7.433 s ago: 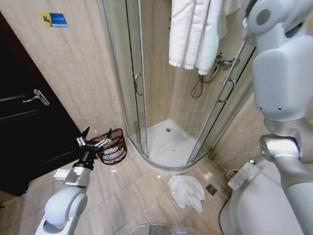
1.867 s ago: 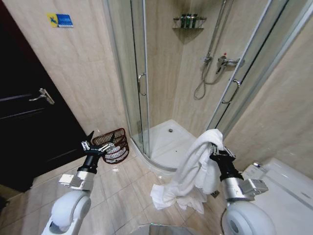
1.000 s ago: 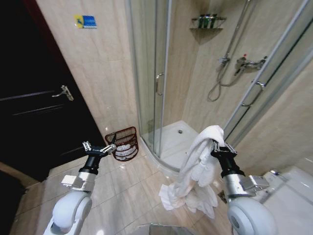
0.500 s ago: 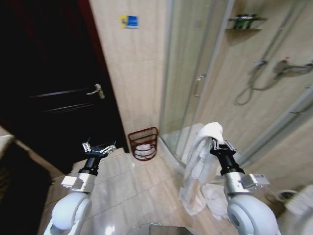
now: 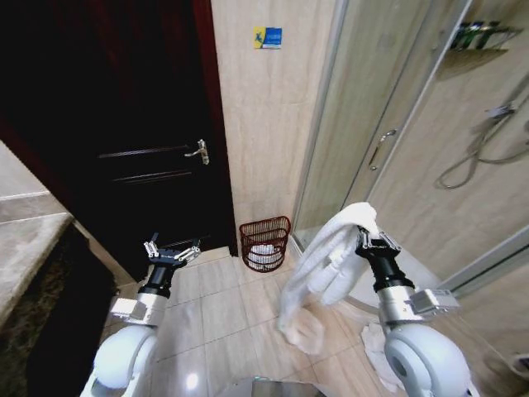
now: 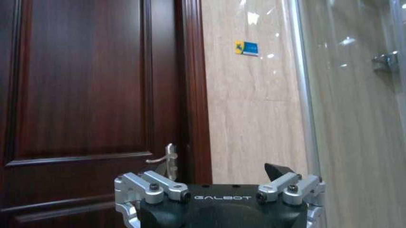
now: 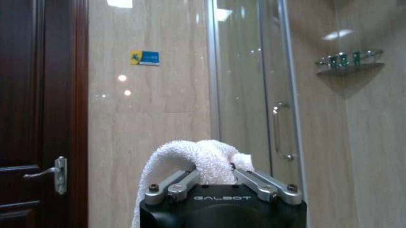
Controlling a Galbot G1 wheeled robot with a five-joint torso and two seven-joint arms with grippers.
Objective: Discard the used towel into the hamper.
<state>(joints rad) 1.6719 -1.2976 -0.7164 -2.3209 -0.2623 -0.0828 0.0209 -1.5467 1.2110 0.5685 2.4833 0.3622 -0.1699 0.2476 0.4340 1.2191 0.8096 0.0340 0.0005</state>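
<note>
Camera view has swung left since half a second ago, so the dark door (image 5: 157, 157) now takes up more of the head view and the shower glass (image 5: 388, 141) sits nearer the right edge; this is camera motion, not motion of the objects. One hamper (image 5: 264, 243) stands on the tiled floor (image 5: 215, 314) against the foot of the beige wall, between the door frame and the shower glass, with something white inside it. One towel (image 5: 318, 269) is pinched at its top fold by the right gripper (image 5: 374, 242), fingers pressed onto the cloth, and hangs down with its lower end at the floor. The hamper lies ahead of that gripper and to its left, well apart from it. The left gripper (image 5: 172, 251) is held well above the floor, fingers spread and empty; the hamper is ahead of it and to its right. More white cloth (image 5: 376, 347) lies on the floor behind the right arm. One blue sign (image 5: 267, 37) is fixed high on the wall.
</note>
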